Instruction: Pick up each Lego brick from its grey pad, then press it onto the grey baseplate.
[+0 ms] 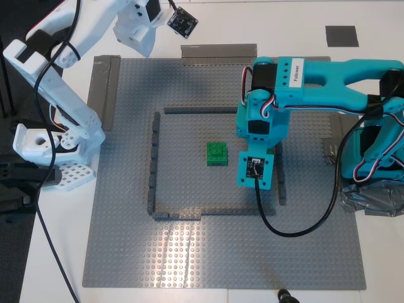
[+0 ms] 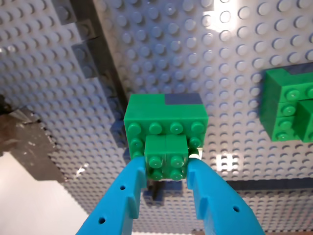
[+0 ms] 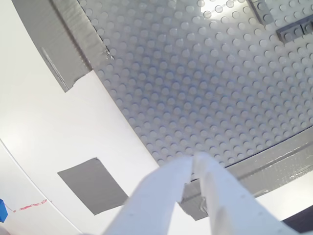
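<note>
Green Lego brick (image 2: pixel 166 159) sits pinched between the blue jaws of my first gripper (image 2: pixel 166 171), low over the grey baseplate (image 1: pixel 126 189) inside the dark grey brick frame (image 1: pixel 153 158), just beside that frame's edge. A second green brick (image 1: pixel 217 153) lies near the frame's middle. My second gripper (image 3: pixel 193 169), white, hangs nearly closed and seemingly empty over the baseplate's taped edge, near a bare grey pad (image 3: pixel 93 183).

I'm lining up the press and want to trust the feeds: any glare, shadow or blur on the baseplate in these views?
Exterior view: glare streaks the grey baseplate along its near edge. First wrist view: bright patches wash out studs, the held Lego brick is sharp, the blue jaws are softer. Second wrist view: glare at the top edge, the white jaws close to the lens are blurred.
</note>
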Robot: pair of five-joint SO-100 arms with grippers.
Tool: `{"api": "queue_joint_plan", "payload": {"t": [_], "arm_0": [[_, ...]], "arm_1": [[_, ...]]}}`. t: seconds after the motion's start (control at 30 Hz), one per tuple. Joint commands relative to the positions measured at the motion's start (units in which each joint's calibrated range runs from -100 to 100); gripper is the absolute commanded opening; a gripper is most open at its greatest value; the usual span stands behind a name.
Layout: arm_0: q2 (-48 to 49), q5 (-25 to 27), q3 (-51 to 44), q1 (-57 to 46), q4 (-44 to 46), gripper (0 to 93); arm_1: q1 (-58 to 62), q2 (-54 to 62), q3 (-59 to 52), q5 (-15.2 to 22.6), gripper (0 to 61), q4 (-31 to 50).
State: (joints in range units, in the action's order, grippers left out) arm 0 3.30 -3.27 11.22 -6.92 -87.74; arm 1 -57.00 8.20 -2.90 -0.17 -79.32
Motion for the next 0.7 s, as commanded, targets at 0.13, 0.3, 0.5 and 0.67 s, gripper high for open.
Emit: {"api": "queue_joint_plan", "payload": {"t": [0.13, 0.3, 0.5, 0.67], "arm_0": [[-0.38, -2.37, -2.42, 1.95, 3.61, 0.0], [-0.38, -2.91, -1.96, 2.31, 4.99, 0.0], [-0.46, -2.57, -1.78, 2.24, 5.8, 0.0], [-1.32, -1.69, -1.78, 2.24, 6.29, 0.0]], "arm_1": [[0.82, 0.72, 9.63, -0.2, 0.1, -5.46], [0.38, -0.14, 10.35, -0.54, 0.1, -4.32], [0.31, 0.21, 10.08, -0.39, 0.1, -4.57], [0.16, 1.07, 8.82, -0.2, 0.1, -3.83]]}}
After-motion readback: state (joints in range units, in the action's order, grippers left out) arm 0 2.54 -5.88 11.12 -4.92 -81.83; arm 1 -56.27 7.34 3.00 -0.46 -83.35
